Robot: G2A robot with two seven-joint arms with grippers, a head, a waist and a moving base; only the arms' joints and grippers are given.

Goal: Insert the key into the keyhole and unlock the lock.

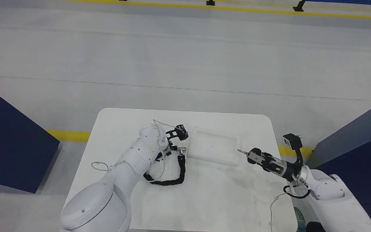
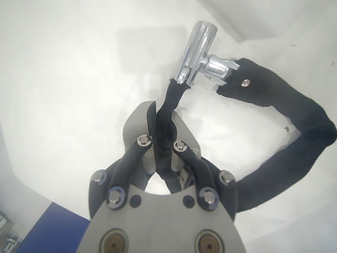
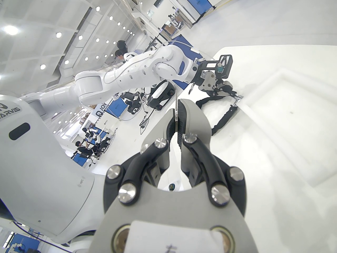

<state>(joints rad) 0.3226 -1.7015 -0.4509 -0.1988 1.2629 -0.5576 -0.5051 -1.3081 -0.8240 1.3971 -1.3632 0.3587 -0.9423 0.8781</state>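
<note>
A chain lock lies on the white table, left of centre, with its black fabric-sleeved chain (image 1: 168,178) in a loop. Its chrome lock cylinder (image 2: 198,53) stands tilted just past my left gripper (image 2: 163,111), joined by a chrome pin to the chain's other end (image 2: 302,122). That gripper is shut on the sleeved chain right below the cylinder. In the top view the left gripper (image 1: 174,148) sits at the tray's left edge. My right gripper (image 1: 250,154) hovers at the right, shut on a thin metal key (image 3: 175,114) seen edge-on. The key tip (image 1: 240,151) points left toward the lock (image 3: 237,98).
A shallow white tray (image 1: 214,145) lies between the two grippers, its rim (image 3: 289,122) close beside the lock. The white table (image 1: 232,197) has bare surface in front of the tray. Dark blue partitions stand at both sides.
</note>
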